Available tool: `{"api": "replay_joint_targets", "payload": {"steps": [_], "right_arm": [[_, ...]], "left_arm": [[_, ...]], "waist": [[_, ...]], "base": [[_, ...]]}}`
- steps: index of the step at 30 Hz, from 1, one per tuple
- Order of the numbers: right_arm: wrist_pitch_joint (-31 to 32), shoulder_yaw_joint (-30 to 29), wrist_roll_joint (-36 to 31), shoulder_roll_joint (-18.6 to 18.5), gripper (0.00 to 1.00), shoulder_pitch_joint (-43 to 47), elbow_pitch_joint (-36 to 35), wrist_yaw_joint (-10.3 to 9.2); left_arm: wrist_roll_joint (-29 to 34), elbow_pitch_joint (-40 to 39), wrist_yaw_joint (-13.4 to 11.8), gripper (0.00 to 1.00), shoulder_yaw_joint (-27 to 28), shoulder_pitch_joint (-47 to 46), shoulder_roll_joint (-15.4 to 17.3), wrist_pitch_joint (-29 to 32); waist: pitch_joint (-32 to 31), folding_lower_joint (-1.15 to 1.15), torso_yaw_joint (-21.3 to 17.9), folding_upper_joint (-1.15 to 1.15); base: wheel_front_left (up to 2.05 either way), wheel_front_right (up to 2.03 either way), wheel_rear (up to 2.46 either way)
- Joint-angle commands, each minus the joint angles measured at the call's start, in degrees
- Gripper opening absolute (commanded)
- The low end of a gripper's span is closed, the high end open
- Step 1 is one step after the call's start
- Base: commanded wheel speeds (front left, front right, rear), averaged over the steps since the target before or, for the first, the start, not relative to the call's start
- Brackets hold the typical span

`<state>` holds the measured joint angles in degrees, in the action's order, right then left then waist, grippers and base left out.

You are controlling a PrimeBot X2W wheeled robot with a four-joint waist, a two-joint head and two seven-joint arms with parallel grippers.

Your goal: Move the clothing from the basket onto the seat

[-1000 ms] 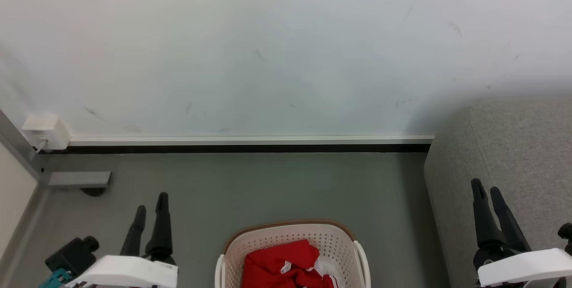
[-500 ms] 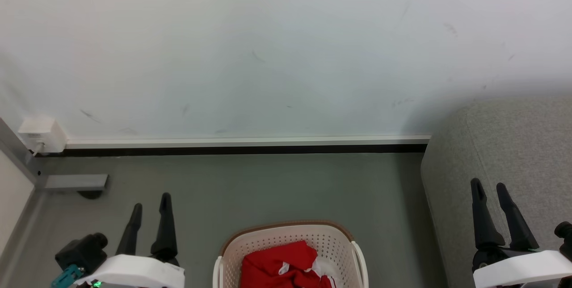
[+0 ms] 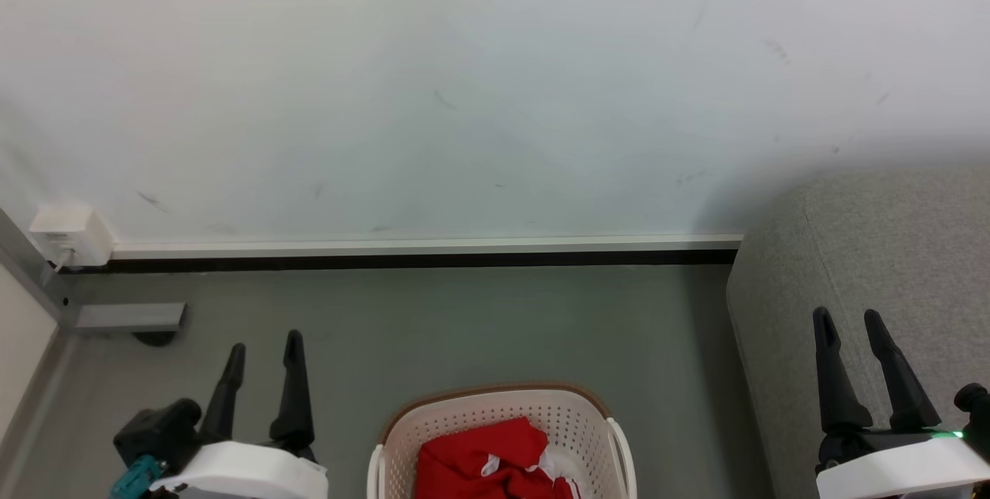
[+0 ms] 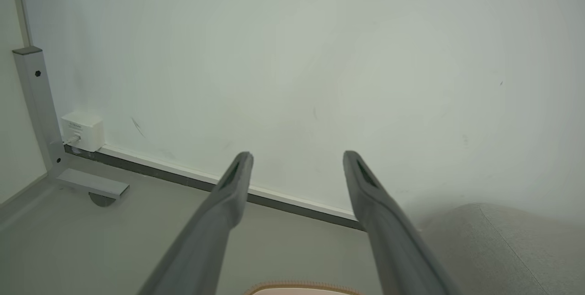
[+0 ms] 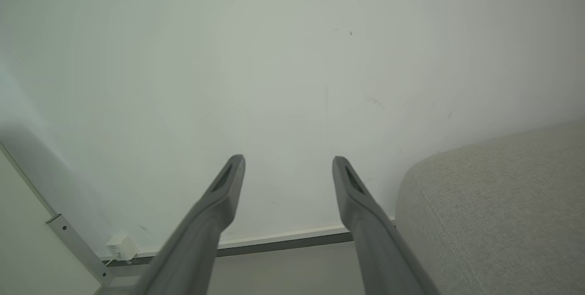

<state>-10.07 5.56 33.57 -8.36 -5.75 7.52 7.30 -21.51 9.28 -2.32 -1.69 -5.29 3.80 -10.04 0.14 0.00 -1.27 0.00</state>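
Crumpled red clothing (image 3: pixel 483 464) with white trim lies in the cream perforated basket (image 3: pixel 588 425), which stands on the floor at the bottom centre of the head view; its brown rim (image 4: pixel 304 288) peeks into the left wrist view. The grey sofa seat (image 3: pixel 889 251) (image 4: pixel 502 244) (image 5: pixel 498 208) fills the right side. My left gripper (image 3: pixel 263 344) (image 4: pixel 297 160) hangs open and empty left of the basket. In front of the sofa my right gripper (image 3: pixel 849 319) (image 5: pixel 288 163) is open too, holding nothing.
A pale wall (image 3: pixel 464 81) with a white and black skirting (image 3: pixel 425 250) runs across behind the grey floor (image 3: pixel 464 321). A white socket box (image 3: pixel 69 234) and a grey metal frame foot (image 3: pixel 128 317) sit at the far left corner.
Both grippers have stayed wide open. The left gripper has shifted a little right. The head view has drifted slightly, so the scene sits a bit further left.
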Motion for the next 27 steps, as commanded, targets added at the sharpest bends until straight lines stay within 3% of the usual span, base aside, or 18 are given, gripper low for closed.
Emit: {"api": "replay_joint_targets", "payload": {"steps": [1,27], "right_arm": [[-0.52,0.04,-1.73,-0.45,1.0,-0.25,-0.18,0.28],[-3.57,0.85,-13.2,-0.42,1.0,-1.15,4.01,0.27]], "left_arm": [[1.72,-0.54,-0.23,1.0,0.03,-0.2,0.58,-0.59],[13.96,1.6,-1.76,1.0,-0.63,-0.4,0.84,-3.64]], "waist": [[-0.01,0.0,0.01,0.0],[0.4,0.0,-0.36,0.0]], "base": [[0.0,0.0,0.0],[0.0,0.0,0.0]]}}
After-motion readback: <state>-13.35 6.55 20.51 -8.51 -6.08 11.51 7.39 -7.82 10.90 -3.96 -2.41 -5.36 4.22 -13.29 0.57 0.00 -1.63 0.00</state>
